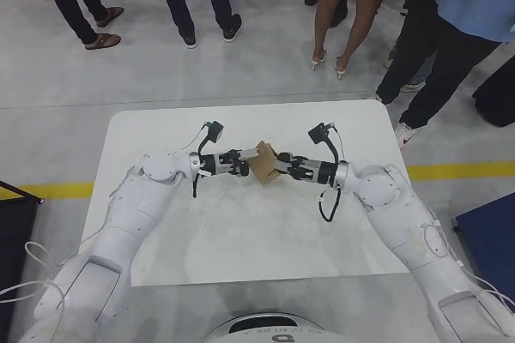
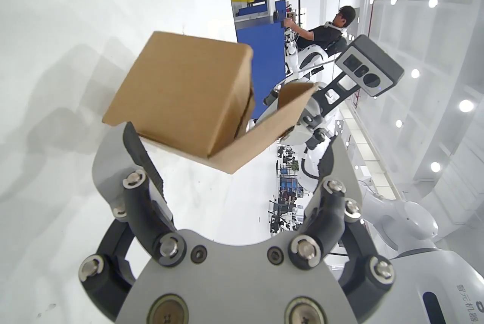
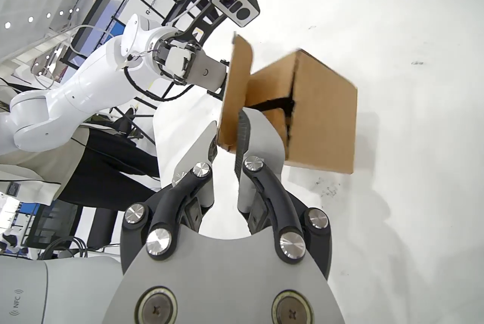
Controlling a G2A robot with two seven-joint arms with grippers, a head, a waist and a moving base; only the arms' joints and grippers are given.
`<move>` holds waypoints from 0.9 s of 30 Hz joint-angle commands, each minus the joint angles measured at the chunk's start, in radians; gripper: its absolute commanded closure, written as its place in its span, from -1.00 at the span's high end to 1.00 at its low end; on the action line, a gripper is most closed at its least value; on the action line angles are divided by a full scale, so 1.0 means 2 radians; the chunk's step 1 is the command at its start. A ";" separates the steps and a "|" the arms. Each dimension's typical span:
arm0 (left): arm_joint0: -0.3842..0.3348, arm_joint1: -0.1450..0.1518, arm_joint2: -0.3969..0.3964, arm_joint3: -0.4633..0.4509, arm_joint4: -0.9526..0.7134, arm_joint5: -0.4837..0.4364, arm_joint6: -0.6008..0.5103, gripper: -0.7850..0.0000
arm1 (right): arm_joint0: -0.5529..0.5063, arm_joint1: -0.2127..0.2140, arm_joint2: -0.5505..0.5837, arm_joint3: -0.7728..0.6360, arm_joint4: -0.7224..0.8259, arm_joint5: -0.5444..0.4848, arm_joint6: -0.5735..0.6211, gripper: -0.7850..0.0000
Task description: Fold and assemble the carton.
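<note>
The brown cardboard carton (image 1: 264,163) sits between the two arms at the middle of the white counter (image 1: 240,240), rather toward its far side. It is folded up into a box shape and sits tilted. I can't make out whether its lower edge touches the counter. On the end that faces the right arm, the folded panels don't quite meet, and a dark gap runs between them. One flap (image 3: 236,94) still stands open, sticking out from the box's edge.

The right gripper (image 3: 230,140) comes in from the right, its fingers slightly apart and opening at that open flap's lower edge, not pinching it. In the top view it lies just right of the carton (image 1: 285,165).

The left gripper (image 2: 230,151) is at the carton's left side (image 1: 243,163) with its fingers spread wide. One finger (image 2: 138,151) sits against the box's near edge. The other is off beyond the open flap (image 2: 272,128) and doesn't touch it.
</note>
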 commanded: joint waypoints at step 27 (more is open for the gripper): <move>0.000 0.023 -0.014 -0.063 0.128 0.082 0.038 1.00 | 0.071 -0.041 -0.125 0.165 -0.415 0.034 -0.343 1.00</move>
